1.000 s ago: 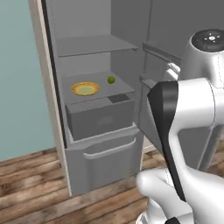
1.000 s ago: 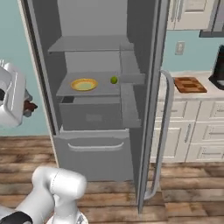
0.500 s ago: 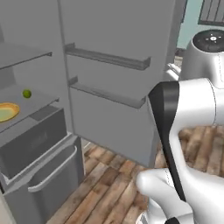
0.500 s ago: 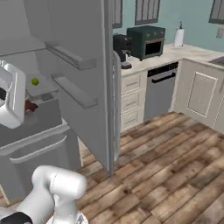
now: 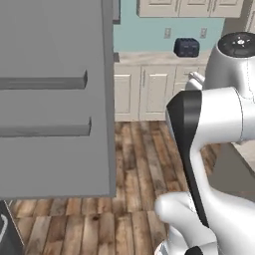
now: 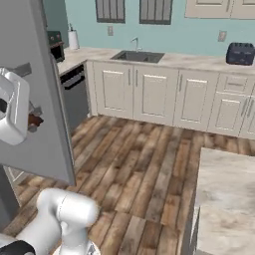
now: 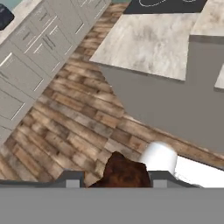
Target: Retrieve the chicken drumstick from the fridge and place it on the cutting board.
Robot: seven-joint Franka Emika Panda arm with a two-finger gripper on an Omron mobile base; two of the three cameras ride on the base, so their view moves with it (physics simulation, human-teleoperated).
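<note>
While the fridge door (image 5: pixel 55 99) stands open as a broad grey slab with two shelf rails on its inner face, the arm carries the chicken drumstick (image 7: pixel 123 173) out over the wooden floor (image 6: pixel 144 164). From the hand view, the brown meat sits clamped between the gripper (image 7: pixel 113 180) fingers, its plump end toward the camera. From the right side, a reddish-brown bit of it (image 6: pixel 34 120) shows at the white hand, just in front of the door. Cream cabinets (image 6: pixel 164 97) line the far wall, with a sink (image 6: pixel 137 56) and a dark toaster (image 6: pixel 240 53) on their counter. A pale marbled countertop (image 7: pixel 148 41) lies beyond the floor.
</note>
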